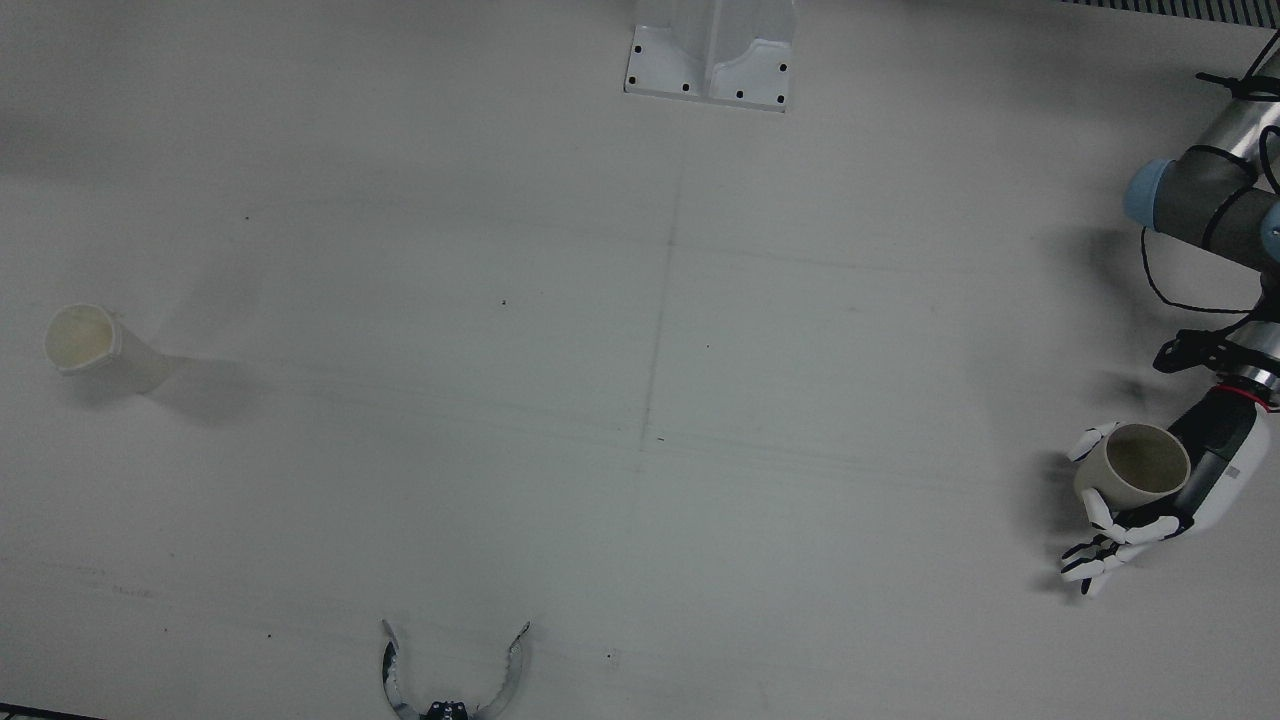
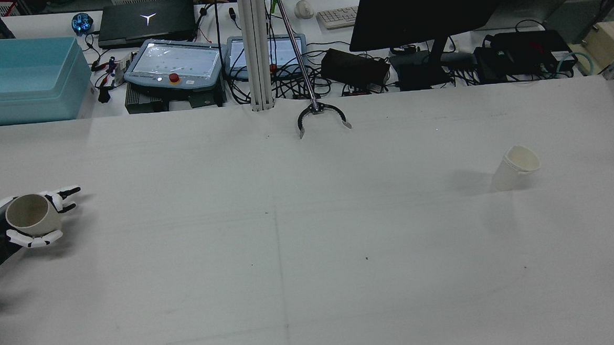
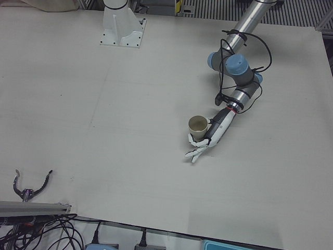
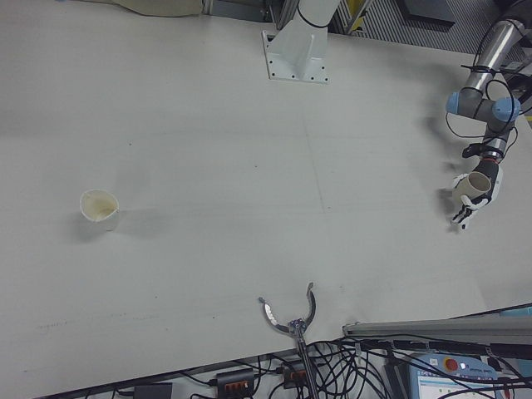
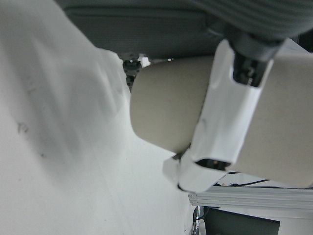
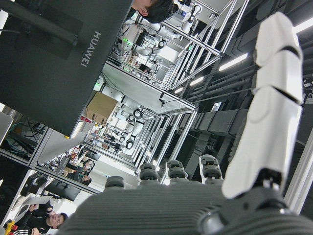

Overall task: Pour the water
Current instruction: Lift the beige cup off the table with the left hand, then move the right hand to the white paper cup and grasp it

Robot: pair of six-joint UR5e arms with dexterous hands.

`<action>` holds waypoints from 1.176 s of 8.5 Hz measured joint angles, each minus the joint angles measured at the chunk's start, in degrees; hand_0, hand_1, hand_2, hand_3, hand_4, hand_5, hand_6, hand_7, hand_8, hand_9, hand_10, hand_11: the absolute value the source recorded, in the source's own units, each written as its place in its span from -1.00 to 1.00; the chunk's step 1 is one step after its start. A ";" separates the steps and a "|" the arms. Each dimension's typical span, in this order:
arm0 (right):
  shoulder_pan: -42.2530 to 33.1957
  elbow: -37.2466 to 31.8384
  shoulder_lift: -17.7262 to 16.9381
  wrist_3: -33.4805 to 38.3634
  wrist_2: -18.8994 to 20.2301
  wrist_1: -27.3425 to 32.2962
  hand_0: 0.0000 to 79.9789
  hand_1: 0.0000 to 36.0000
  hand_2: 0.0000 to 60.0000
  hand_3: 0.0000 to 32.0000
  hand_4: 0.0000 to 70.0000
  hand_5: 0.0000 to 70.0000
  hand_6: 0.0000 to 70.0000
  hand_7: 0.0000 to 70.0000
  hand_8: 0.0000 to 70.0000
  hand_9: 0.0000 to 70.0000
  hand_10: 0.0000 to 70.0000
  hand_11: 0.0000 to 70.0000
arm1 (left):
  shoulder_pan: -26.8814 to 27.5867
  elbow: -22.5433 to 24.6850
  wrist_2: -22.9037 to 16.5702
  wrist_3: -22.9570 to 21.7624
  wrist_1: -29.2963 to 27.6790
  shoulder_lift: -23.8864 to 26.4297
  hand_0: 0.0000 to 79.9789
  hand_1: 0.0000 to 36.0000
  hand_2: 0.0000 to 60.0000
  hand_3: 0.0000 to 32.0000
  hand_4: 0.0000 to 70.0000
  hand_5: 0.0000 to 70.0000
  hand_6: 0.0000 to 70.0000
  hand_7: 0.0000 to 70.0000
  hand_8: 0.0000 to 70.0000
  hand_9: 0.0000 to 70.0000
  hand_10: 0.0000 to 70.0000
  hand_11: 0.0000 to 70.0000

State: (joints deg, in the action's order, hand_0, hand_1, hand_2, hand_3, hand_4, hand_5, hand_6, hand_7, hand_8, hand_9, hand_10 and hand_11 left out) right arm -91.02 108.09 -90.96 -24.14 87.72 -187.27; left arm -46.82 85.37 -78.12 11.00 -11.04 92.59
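My left hand [image 1: 1205,465] is shut on a beige paper cup [image 1: 1140,468] over the table on my left side. The cup [image 2: 31,213] stands upright with its mouth up, a thumb and a finger wrapped round it and the other fingers stretched out. Close up, a white finger [image 5: 225,117] lies across the cup's wall [image 5: 166,107]. A second, white paper cup [image 1: 98,346] stands alone far off on my right side [image 2: 517,168]. My right hand [image 6: 195,196] shows only in its own view, pointing about level with fingers apart and nothing in it.
A metal grabber claw [image 1: 455,680] lies at the operators' edge of the table [image 2: 321,116]. An arm pedestal [image 1: 710,60] is bolted at the robot's side. Behind the table stand a blue bin [image 2: 18,77], control pendants, cables and a monitor.
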 measured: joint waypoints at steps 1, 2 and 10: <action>0.36 -0.05 0.25 -0.02 0.00 0.03 0.28 0.12 -0.49 -0.35 -0.99 -0.79 -0.82 -0.79 -0.82 -0.90 -1.00 -1.00 | 0.01 0.33 0.02 -0.76 -0.66 -0.13 1.00 1.00 1.00 -1.00 1.00 1.00 -0.53 -0.60 -0.76 -0.93 -0.73 -0.53; 0.86 -0.55 0.41 0.01 -0.24 0.04 0.28 0.14 -0.52 -0.56 -1.00 -0.78 -0.88 -0.90 -0.81 -0.88 -1.00 -1.00 | 0.01 1.44 0.29 -1.21 -1.21 -0.29 1.00 1.00 1.00 -1.00 1.00 1.00 -0.55 -0.62 -0.76 -0.92 -0.74 -0.54; 18.69 -17.79 -0.03 0.59 -5.76 11.06 0.21 -0.10 -0.76 -0.21 -1.00 -0.83 -1.00 -1.00 -0.86 -0.94 -1.00 -1.00 | 0.12 14.39 6.33 2.31 5.26 -5.89 1.00 1.00 1.00 -1.00 1.00 1.00 -0.59 -0.61 -0.75 -0.88 -0.75 -0.55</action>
State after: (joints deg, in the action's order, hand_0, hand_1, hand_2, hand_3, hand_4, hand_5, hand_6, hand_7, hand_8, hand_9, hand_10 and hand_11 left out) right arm -72.33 90.30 -90.98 -23.55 81.96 -176.20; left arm -46.70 99.76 -71.78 13.31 -5.78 86.70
